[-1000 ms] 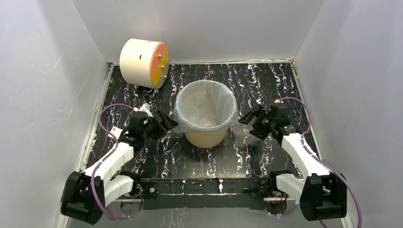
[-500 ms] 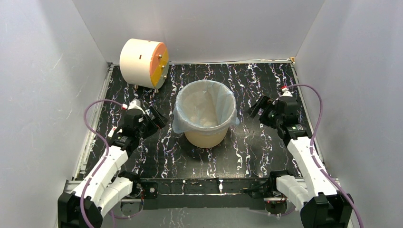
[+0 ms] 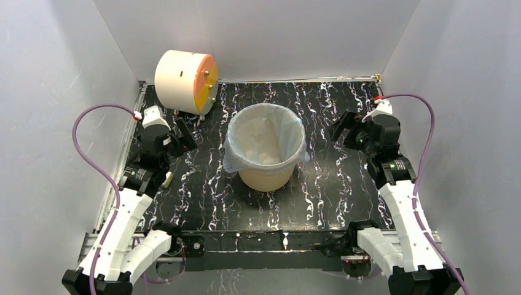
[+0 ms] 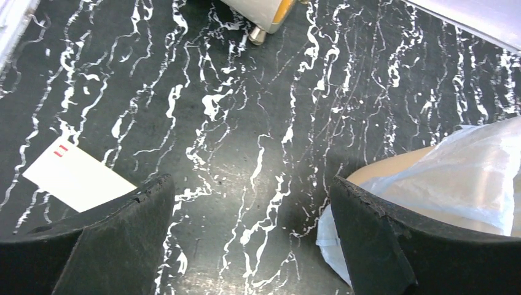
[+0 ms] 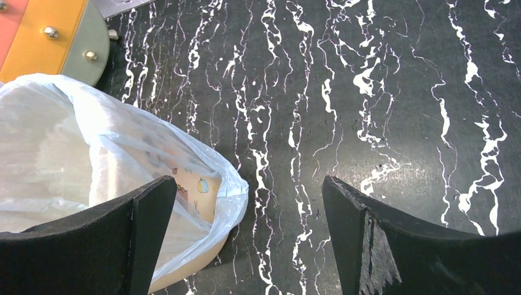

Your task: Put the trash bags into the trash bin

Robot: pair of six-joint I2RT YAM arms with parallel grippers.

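Observation:
The tan trash bin (image 3: 265,177) stands upright mid-table. The pale blue trash bag (image 3: 287,134) lines its inside and folds out over the rim, hanging down the wall on both sides. My left gripper (image 3: 185,134) hovers to the bin's left, open and empty, well apart from it. In the left wrist view the left gripper (image 4: 249,184) frames bare table, with the bag (image 4: 467,172) and the bin's wall (image 4: 396,166) behind the right finger. My right gripper (image 3: 341,129) is open and empty to the bin's right. In its own view the right gripper (image 5: 249,181) sits beside the bag (image 5: 92,135) and bin (image 5: 184,270).
A cream drum with an orange face (image 3: 183,82) lies at the back left; its feet (image 4: 258,34) show in the left wrist view and its face (image 5: 49,37) in the right one. A small white card box (image 4: 74,175) lies on the table left of my left gripper. Grey walls enclose the table.
Both arms have pulled back from the bin and risen, the left toward the left wall, the right toward the right wall. Both grippers stayed open. Bag and bin have not moved.

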